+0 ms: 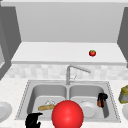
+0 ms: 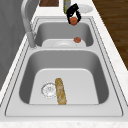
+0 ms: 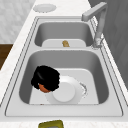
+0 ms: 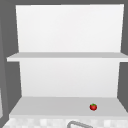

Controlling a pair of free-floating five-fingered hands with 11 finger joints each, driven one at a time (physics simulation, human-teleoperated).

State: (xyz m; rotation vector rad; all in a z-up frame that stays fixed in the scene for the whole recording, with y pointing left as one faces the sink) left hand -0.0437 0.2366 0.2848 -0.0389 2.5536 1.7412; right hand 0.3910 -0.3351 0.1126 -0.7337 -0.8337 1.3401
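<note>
The right hand (image 1: 102, 98) hangs over the right basin (image 1: 100, 91), near its right wall, fingers curled down round a small orange-red fruit (image 1: 99, 102). In the left side view the fruit (image 2: 73, 21) shows round and glossy under the hand (image 2: 73, 13), held in the air above the basin floor. A white plate (image 3: 64, 90) lies just beside it. The left hand (image 1: 33, 120) floats at the sink's front edge, fingers loosely curled, holding nothing. A baguette (image 2: 60, 91) lies in the left basin (image 2: 40, 62)
</note>
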